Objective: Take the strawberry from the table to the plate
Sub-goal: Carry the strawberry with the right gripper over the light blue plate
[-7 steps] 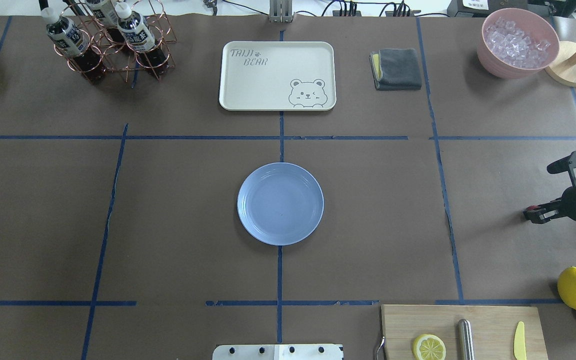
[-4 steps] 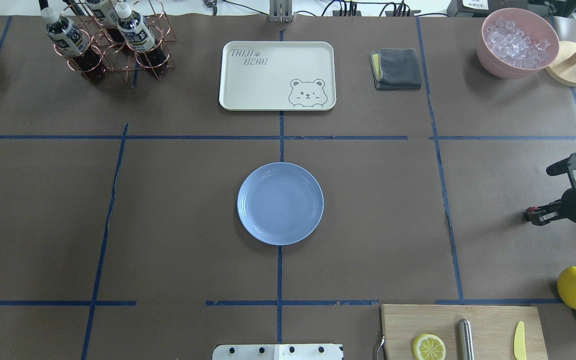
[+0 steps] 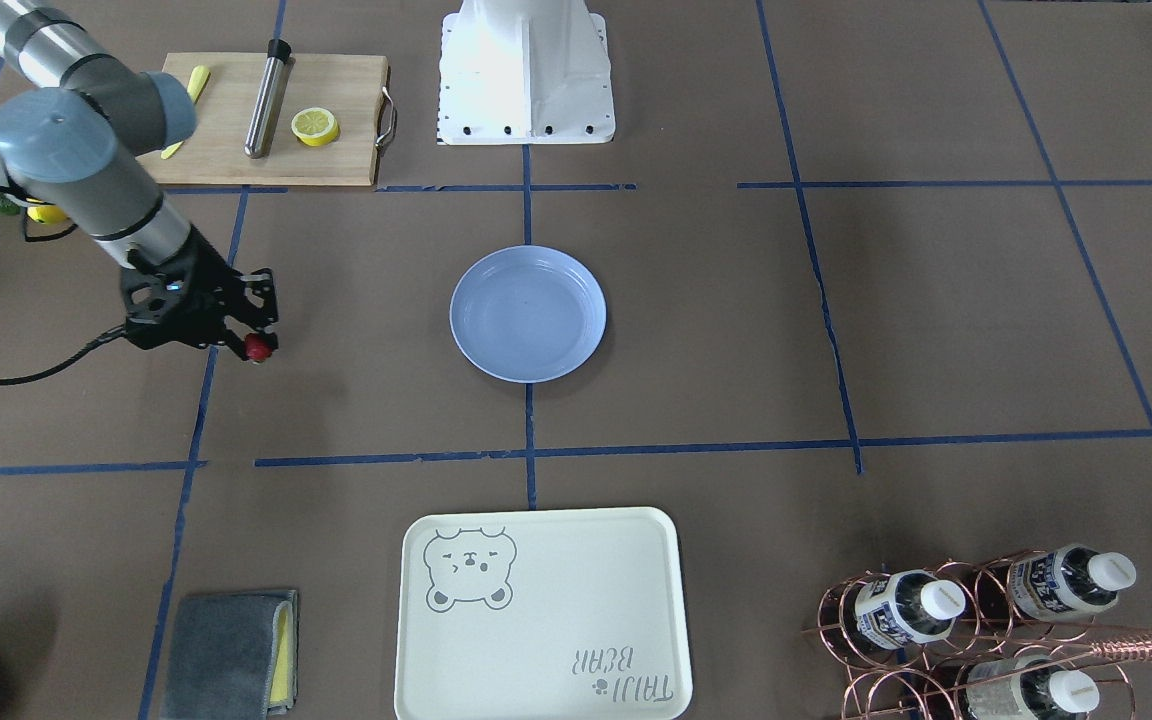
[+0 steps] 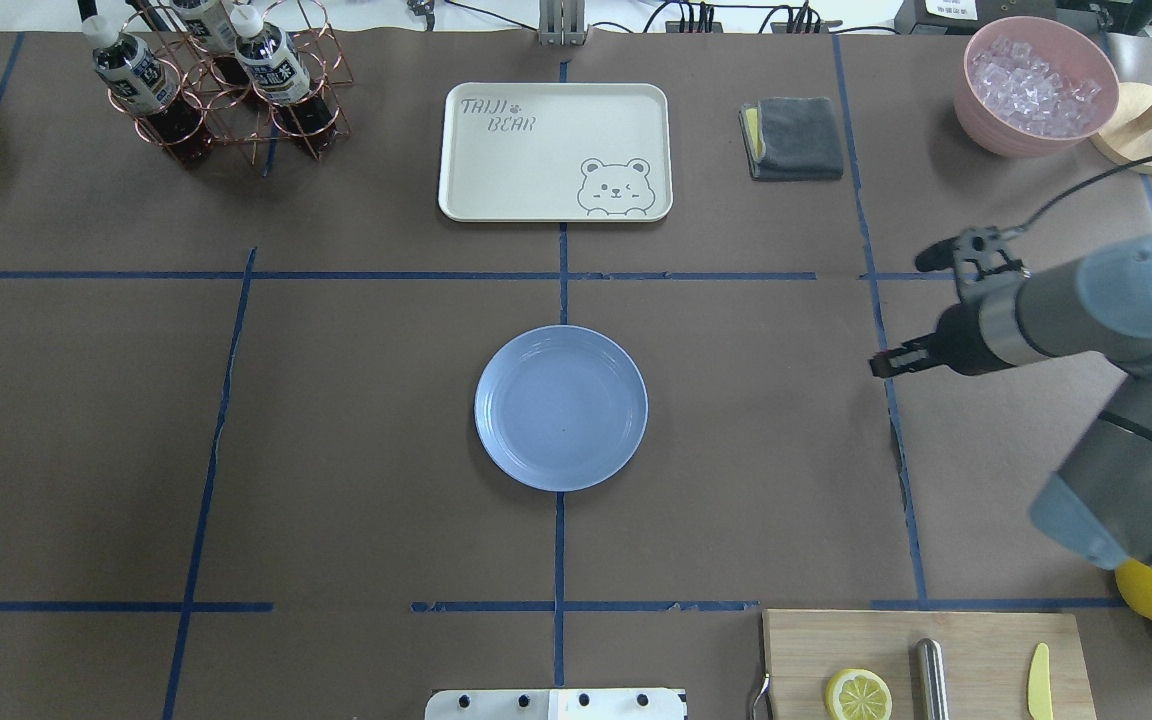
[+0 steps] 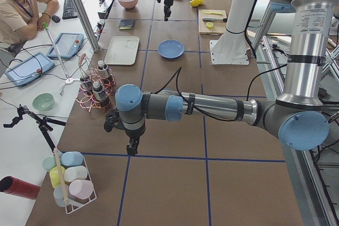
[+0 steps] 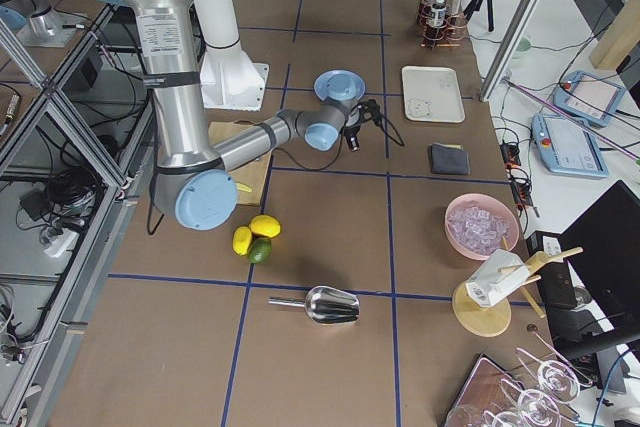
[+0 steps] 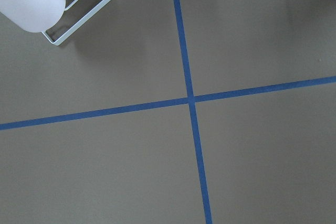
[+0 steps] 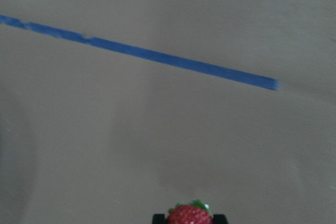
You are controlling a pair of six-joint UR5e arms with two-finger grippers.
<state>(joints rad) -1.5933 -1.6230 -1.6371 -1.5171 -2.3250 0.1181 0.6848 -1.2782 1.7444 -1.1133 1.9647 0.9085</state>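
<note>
right tool (image 3: 256, 343) gripping strawberry (image 3: 257, 349), ice (image 4: 1036, 85) in bowl (image 4: 981, 127)

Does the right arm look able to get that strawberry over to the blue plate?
Probably yes. The right claw grips the strawberry, and nothing stands between it and the plate.

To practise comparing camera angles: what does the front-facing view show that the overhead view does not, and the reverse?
Of the two, only the front-facing view shows the strawberry as a red berry in the right gripper. Of the two, only the overhead view shows the round wooden stand beside the pink bowl. Both show the blue plate, bare, the bear tray and the cutting board.
</note>
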